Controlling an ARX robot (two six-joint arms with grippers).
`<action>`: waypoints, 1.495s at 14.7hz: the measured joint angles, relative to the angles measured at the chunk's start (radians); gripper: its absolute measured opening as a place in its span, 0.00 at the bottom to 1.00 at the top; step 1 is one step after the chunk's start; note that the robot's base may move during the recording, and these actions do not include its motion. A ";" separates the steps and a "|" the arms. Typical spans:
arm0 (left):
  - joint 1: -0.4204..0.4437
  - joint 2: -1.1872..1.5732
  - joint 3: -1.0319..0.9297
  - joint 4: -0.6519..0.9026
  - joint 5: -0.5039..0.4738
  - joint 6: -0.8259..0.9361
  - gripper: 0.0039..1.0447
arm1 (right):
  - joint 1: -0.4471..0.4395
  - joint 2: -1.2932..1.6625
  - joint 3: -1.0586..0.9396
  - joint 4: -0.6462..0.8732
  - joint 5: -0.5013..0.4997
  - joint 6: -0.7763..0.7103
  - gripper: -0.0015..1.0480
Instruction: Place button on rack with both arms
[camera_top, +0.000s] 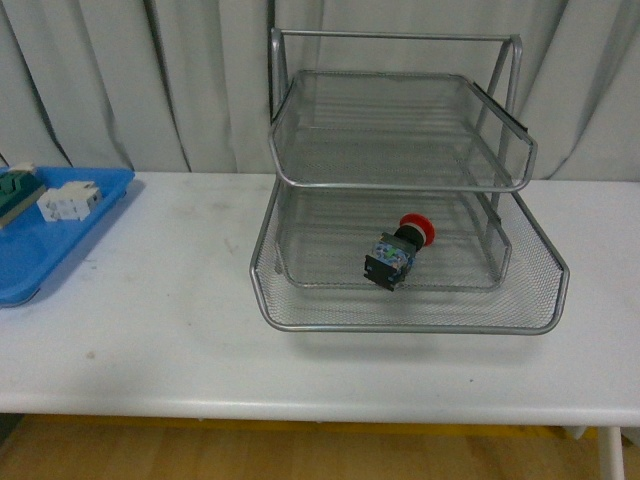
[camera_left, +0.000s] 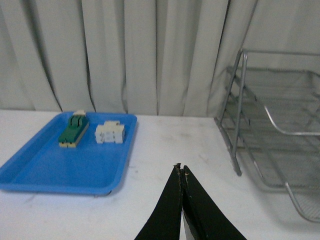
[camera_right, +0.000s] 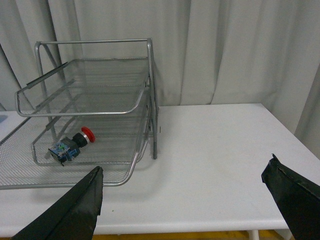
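1. Front view: neither arm shows. The rack (camera_top: 400, 180) stands on the white table (camera_top: 150, 330). The button (camera_top: 400, 252) lies on its side inside it, red cap toward the back. It looks to rest on the lower tier. A blue tray (camera_top: 30, 270) sits well to the left, holding a white block (camera_top: 68, 200) and a green switch (camera_top: 15, 190).

2. Left wrist view: the left gripper (camera_left: 181, 169) has its black jaws pressed together at the tips, with nothing between them, above bare table between tray (camera_left: 30, 175) and rack (camera_left: 239, 115). This view shows the switch (camera_left: 73, 131) and block (camera_left: 110, 132) best, side by side at the tray's far end. Only an edge of the rack is in frame, and the button is out of sight.

3. Right wrist view: the right gripper (camera_right: 185, 165) has its jaws spread wide, holding and touching nothing, over the table beside the rack (camera_right: 150, 100). Here the button (camera_right: 72, 145) shows from the side, inside the rack beneath the top tier. The switch and block are out of frame.
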 joint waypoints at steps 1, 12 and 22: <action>0.000 -0.027 -0.017 -0.046 0.000 0.000 0.01 | 0.000 0.000 0.000 0.000 0.000 0.000 0.94; 0.000 -0.386 -0.016 -0.383 0.000 0.000 0.01 | 0.000 0.000 0.000 0.000 0.000 0.000 0.94; 0.001 -0.645 -0.016 -0.655 0.000 0.000 0.01 | 0.000 0.000 0.000 0.000 0.000 0.000 0.94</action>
